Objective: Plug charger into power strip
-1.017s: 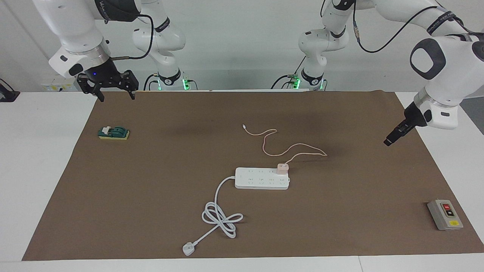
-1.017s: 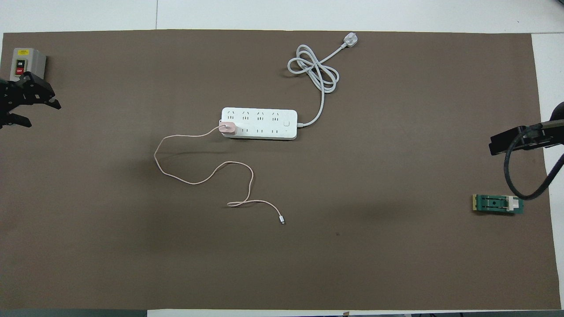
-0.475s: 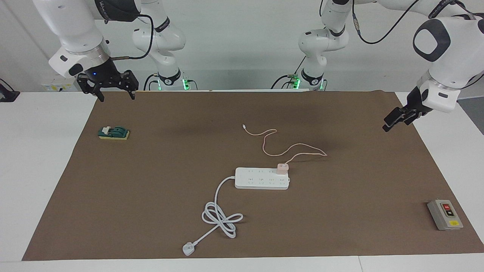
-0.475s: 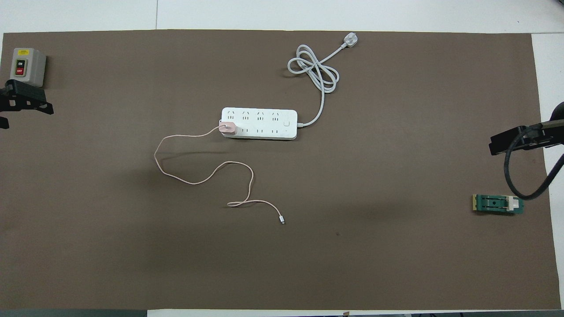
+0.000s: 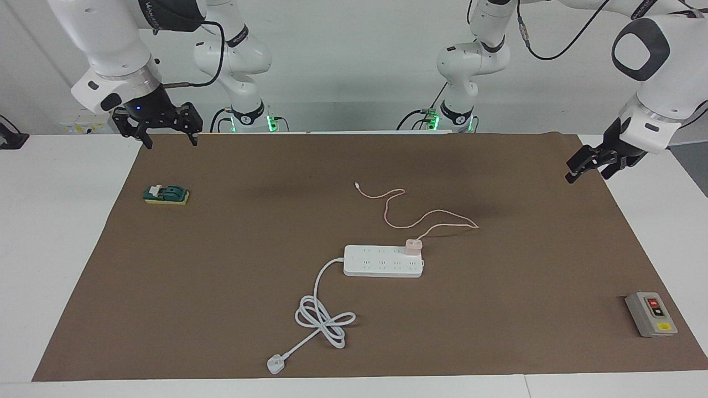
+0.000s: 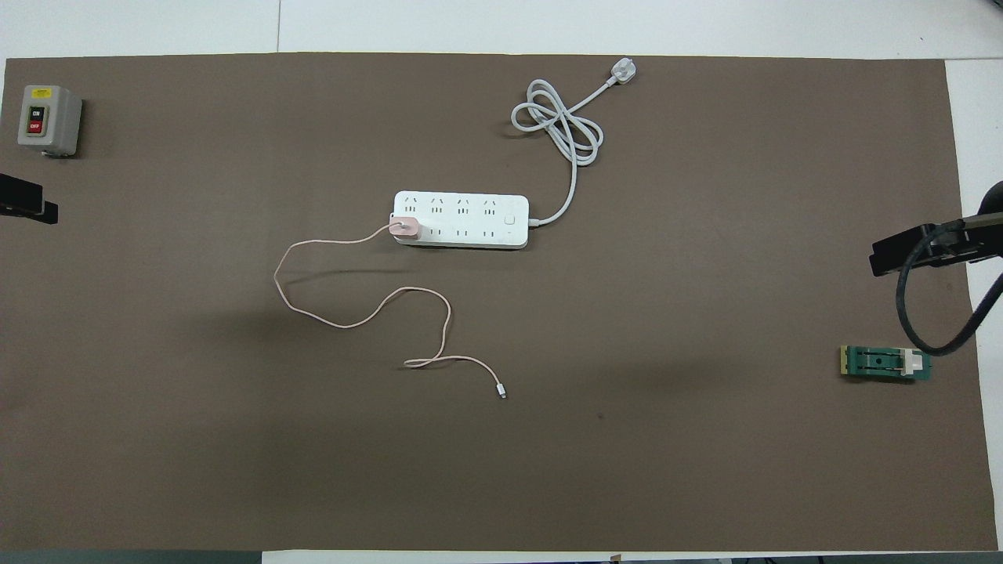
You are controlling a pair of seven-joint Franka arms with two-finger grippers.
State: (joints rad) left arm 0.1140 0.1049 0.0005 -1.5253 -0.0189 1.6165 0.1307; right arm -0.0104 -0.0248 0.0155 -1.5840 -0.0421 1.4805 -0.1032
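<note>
Pink charger (image 5: 413,246) is seated in the power strip (image 5: 381,261), in the end socket toward our left arm's end of the brown mat (image 5: 232,276); its cable (image 6: 353,313) trails off between 8 and 9 o'clock in the overhead view. Our left gripper (image 5: 591,165) and right gripper (image 5: 166,132) both hang with fingers spread, empty, above the mat's edges.

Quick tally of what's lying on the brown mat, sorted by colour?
White: 1, the power strip with its cord.
Pink: 1, the charger, seated on the strip.
Grey: 1, the button box.
Green: 1, the small block.
Total: 4.
</note>
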